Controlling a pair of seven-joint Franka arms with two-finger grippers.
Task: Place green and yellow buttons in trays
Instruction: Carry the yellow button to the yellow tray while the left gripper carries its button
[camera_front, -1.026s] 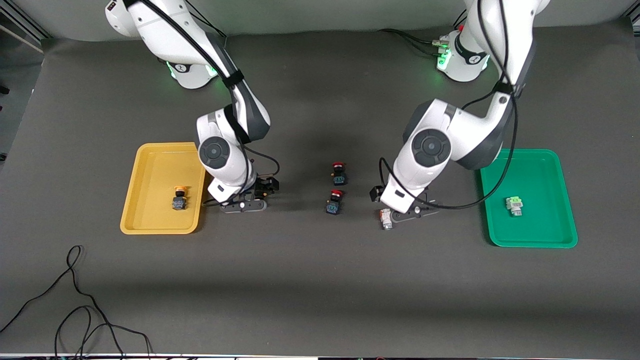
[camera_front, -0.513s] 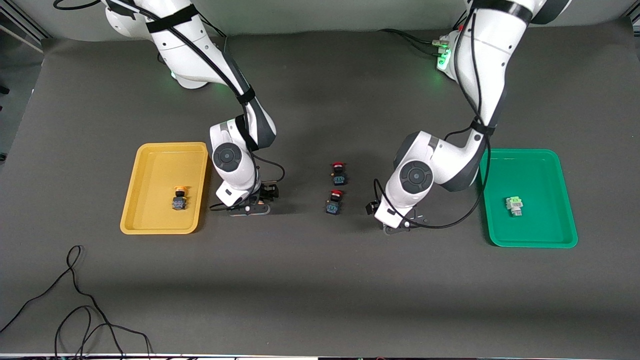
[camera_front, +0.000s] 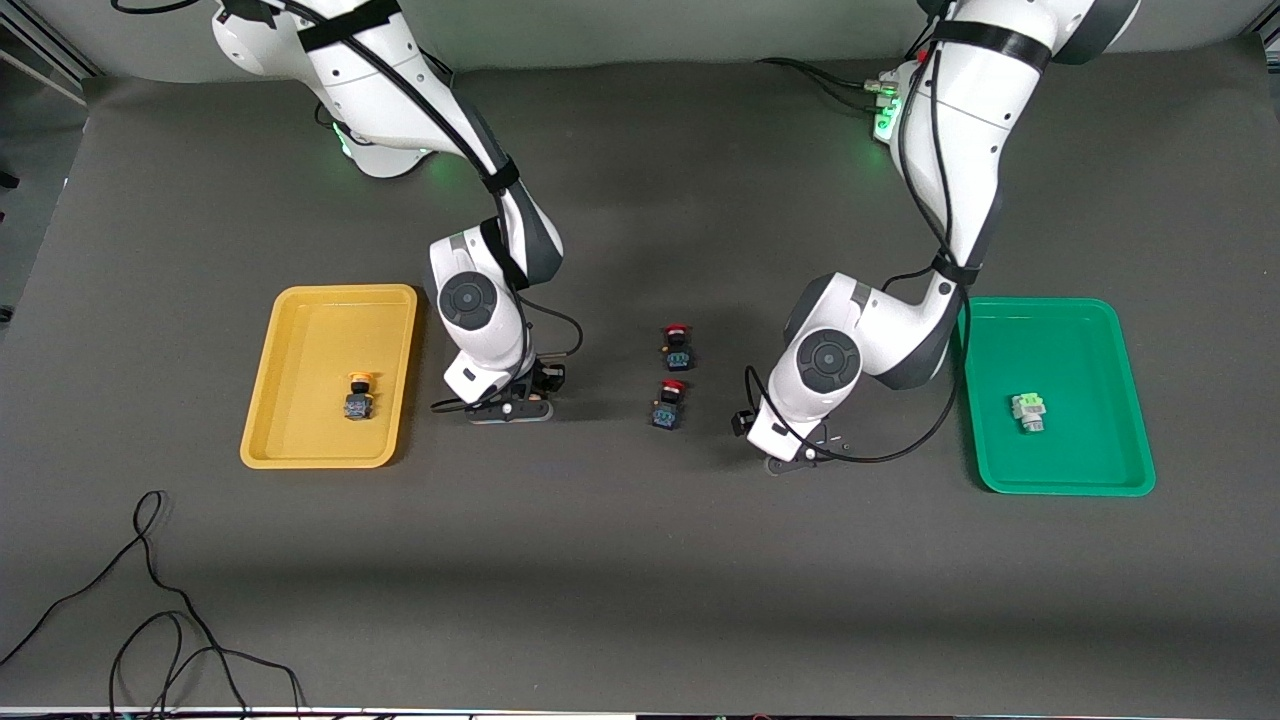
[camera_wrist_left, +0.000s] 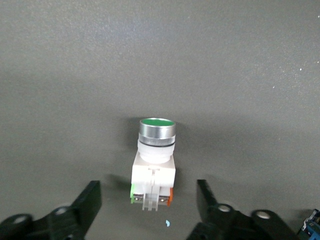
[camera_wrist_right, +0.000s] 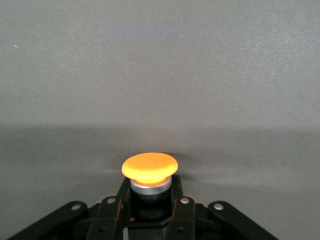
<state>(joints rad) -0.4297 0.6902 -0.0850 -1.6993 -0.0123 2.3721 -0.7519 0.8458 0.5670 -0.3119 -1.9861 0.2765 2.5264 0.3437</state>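
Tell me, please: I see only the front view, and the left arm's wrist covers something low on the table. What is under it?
Observer: A green-topped button with a white body, resting on the table between the left jaws.
Operator: Do the jaws grip it already?
Observer: No, they are open, with a gap on each side of the body.
Operator: And the right jaws, beside the yellow tray?
Observer: They are shut on the body of a yellow button, just below its cap.

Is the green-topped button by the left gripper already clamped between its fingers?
No. In the left wrist view the green-topped button stands on the table with a clear gap to each of the left gripper's fingers.
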